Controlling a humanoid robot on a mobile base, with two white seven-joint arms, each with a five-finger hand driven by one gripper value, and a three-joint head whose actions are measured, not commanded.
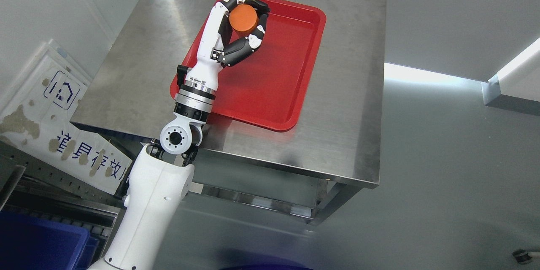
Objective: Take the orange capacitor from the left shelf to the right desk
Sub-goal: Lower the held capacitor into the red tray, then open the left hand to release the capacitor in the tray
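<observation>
One arm shows in the head view, coming in from the lower left. At the far left a white sign (pixel 63 126) with blue characters is partly peeled and cut off by the picture's edge, so its print is hard to make out. Below it the corner of a blue bin (pixel 38 242) is cropped by the bottom edge. The white arm reaches up over the near edge of the steel desk (pixel 346 93), and its wrist covers the left rim of the red tray (pixel 274 76) lying there. The left hand (pixel 240 29) sits over the tray's far left corner, its fingers (pixel 253 40) curled around the orange capacitor (pixel 243 19), which they clasp from both sides. Only the capacitor's top and part of its side are visible; whether its base touches the tray is hidden by the hand.
</observation>
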